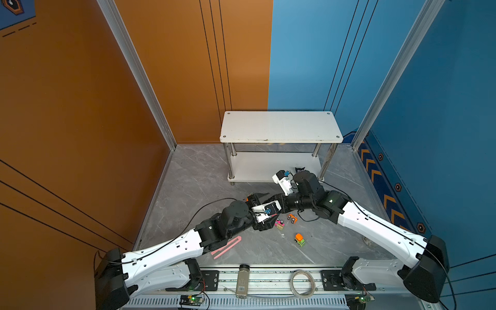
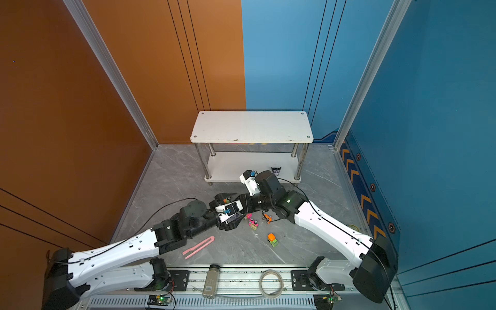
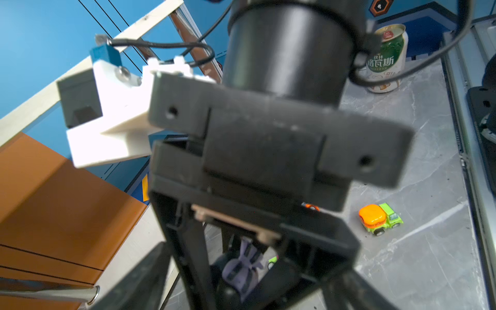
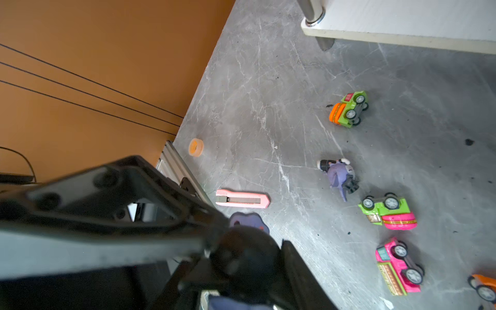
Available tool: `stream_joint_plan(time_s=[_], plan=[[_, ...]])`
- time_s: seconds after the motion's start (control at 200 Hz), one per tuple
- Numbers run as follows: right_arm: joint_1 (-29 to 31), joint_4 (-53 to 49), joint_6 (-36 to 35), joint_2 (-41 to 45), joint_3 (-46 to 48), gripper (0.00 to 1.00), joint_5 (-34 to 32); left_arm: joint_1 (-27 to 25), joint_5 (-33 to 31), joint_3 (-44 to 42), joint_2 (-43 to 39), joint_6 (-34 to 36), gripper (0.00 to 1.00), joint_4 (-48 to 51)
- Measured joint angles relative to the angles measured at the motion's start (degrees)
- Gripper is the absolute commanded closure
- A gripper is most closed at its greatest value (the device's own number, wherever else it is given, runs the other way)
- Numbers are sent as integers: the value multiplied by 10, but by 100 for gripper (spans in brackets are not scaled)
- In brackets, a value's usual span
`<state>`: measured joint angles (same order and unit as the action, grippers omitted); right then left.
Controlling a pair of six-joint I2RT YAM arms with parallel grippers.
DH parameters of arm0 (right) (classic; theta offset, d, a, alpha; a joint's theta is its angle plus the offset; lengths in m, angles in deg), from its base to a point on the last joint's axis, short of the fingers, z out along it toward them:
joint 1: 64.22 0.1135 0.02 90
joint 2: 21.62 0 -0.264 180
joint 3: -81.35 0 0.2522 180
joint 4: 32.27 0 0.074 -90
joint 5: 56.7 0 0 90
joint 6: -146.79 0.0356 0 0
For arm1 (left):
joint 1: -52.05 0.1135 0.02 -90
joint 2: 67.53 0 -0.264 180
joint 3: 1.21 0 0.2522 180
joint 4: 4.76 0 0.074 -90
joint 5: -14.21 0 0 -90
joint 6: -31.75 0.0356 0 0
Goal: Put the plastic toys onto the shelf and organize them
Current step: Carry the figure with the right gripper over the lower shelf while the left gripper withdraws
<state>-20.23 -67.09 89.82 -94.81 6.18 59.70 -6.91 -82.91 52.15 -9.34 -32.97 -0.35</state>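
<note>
Both grippers meet above the floor in front of the shelf [image 1: 280, 126]. My right gripper [image 4: 241, 268] is shut on a purple figurine with a black head [image 3: 241, 268]. My left gripper [image 3: 249, 292] stands open around it, its fingers apart from the toy. In both top views the wrist cameras hide this figurine. Another figurine [image 2: 276, 170] stands on the shelf's lower tier. On the floor lie a purple figurine [image 4: 339, 175], a green-orange car [image 4: 349, 108], a green-pink car [image 4: 386, 212], a pink car [image 4: 397, 265] and an orange car [image 4: 483, 287].
A pink utility knife [image 4: 241, 198] lies on the floor beside my left forearm. An orange tape roll [image 4: 196, 146] sits by the orange wall. A drink can [image 3: 386, 57] stands near the right edge. A grey bottle [image 1: 243, 280] and a tape ring [image 1: 302, 285] rest on the front rail.
</note>
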Motion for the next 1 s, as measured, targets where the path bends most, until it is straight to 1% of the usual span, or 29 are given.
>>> stream_joint_plan(time_s=[0.11, 0.27, 0.416, 0.516, 0.636, 0.751, 0.866, 0.996], plan=[[-1, -24, -17, -20, -32, 100, -51, 6, -5, -14, -11, -14, 2, -21], [-1, -68, -61, -65, -90, 100, -169, 24, -22, -47, -47, -46, 2, -50], [-1, -101, -109, -146, -146, 100, -276, 47, -45, -81, -92, -84, 2, -72], [-4, -116, -137, -212, -185, 100, -327, 55, -58, -100, -119, -104, 2, -76], [-19, -133, -157, -280, -228, 100, -347, 57, -64, -111, -133, -119, 2, -81], [-41, -146, -167, -331, -266, 100, -359, 57, -64, -111, -129, -127, 2, -85], [-65, -157, -168, -358, -291, 100, -366, 60, -64, -111, -115, -132, 2, -91], [-87, -170, -167, -371, -312, 100, -370, 70, -59, -111, -95, -138, 2, -92]])
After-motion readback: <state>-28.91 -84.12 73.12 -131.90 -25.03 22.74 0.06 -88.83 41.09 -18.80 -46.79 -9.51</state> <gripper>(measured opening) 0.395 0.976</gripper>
